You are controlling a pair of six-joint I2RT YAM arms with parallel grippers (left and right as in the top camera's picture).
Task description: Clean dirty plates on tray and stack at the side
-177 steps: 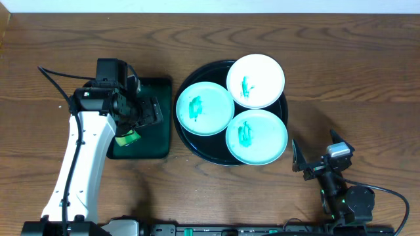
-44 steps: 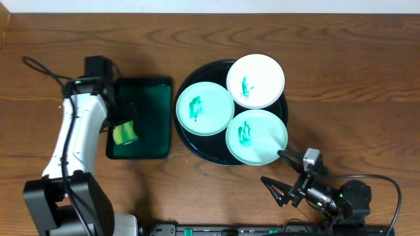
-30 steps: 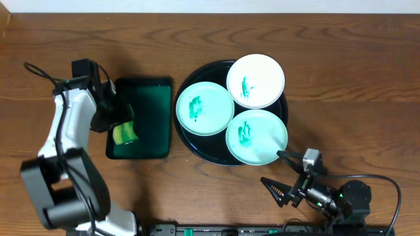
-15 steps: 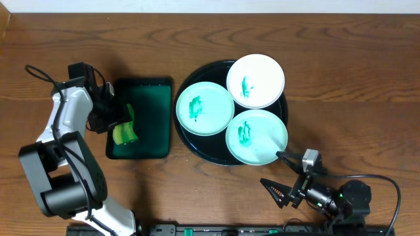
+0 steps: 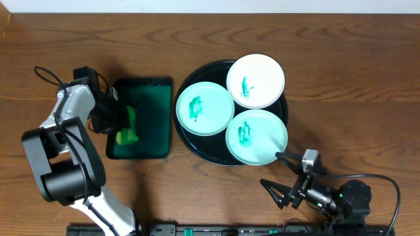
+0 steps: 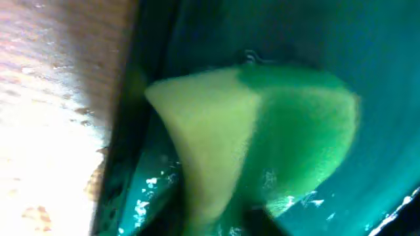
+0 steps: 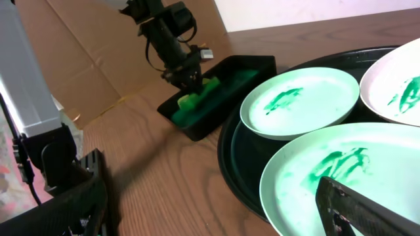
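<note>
The black tray (image 5: 189,134) holds three plates: a white plate (image 5: 262,69), a mint plate (image 5: 213,115) and a second mint plate (image 5: 262,147), each smeared with green paint. My left gripper (image 5: 123,122) is down in the dark green tray (image 5: 151,105), shut on a yellow-green sponge (image 5: 127,134). The left wrist view shows the sponge (image 6: 249,124) pinched between the dark jaws of the left gripper (image 6: 220,223). My right gripper (image 5: 272,168) stands open and raised at the nearest mint plate (image 7: 341,167), one finger (image 7: 361,210) over its rim.
The dark green tray (image 7: 230,75) lies left of the black tray (image 7: 226,141), with bare wood tabletop (image 5: 354,85) to the right and along the back. A cardboard sheet (image 7: 85,46) stands beyond the table's left end. The left arm's cable (image 5: 49,73) loops over the table.
The left gripper has closed on the sponge, which now looks squeezed narrower, and the arm moved down and across. The right arm has moved sideways; the plates have not moved.
</note>
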